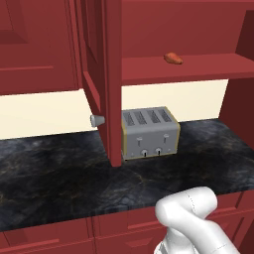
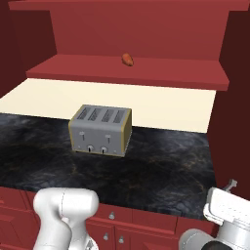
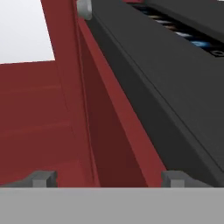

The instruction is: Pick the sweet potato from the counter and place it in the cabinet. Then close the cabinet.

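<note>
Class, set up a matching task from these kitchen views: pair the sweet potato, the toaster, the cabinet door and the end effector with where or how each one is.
Things:
1. sweet potato
2. toaster
3. cabinet door
4. end effector

Places or states:
A. standing on the dark counter
B. swung open, grey knob facing out
C. lying on the red shelf
D. fingers apart, nothing between them

Pairs: 1-C, 2-A, 3-B, 4-D
</note>
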